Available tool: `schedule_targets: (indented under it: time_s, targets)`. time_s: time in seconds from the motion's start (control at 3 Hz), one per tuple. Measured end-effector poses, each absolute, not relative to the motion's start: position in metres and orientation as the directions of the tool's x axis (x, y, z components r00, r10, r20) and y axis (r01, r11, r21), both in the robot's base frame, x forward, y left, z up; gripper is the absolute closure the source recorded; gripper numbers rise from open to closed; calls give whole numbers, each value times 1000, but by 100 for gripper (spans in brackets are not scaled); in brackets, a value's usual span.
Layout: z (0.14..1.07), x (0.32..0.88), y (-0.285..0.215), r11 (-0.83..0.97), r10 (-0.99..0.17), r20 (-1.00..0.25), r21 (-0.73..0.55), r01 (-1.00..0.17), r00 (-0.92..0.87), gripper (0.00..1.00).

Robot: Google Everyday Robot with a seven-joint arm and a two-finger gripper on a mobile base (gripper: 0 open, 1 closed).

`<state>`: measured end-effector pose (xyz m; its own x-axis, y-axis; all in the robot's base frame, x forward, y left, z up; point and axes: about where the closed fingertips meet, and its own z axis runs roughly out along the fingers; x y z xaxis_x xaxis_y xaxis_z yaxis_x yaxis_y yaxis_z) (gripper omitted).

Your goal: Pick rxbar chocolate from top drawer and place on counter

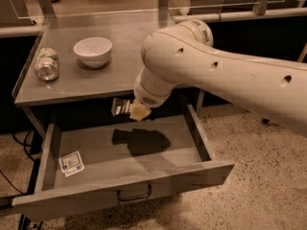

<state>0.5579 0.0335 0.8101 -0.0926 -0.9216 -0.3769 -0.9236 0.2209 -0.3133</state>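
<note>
My gripper (134, 111) hangs under the big white arm, above the open top drawer (158, 180) and just in front of the counter's front edge. It is shut on the rxbar chocolate (120, 107), a small dark bar with white lettering that sticks out to the left, clear of the drawer floor. The bar is a little below the level of the counter (129, 42). The arm's dark shadow (141, 140) lies on the drawer floor beneath it.
A white bowl (93, 51) stands on the counter at the back left. A crumpled can (46, 64) lies on its side near the counter's left rim. A small white card with blue print (71, 163) lies in the drawer's front left corner.
</note>
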Motion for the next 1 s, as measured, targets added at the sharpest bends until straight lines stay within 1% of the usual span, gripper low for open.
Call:
schedule_targets:
  time_s: [0.33, 0.67, 1.0]
  targets:
    - [861, 571, 42, 239, -908, -415, -392, -888, -61, 100]
    - [862, 572, 42, 242, -907, -416, -393, -887, -63, 100]
    - [859, 583, 44, 299, -901, -416, -394, -869, -121, 100]
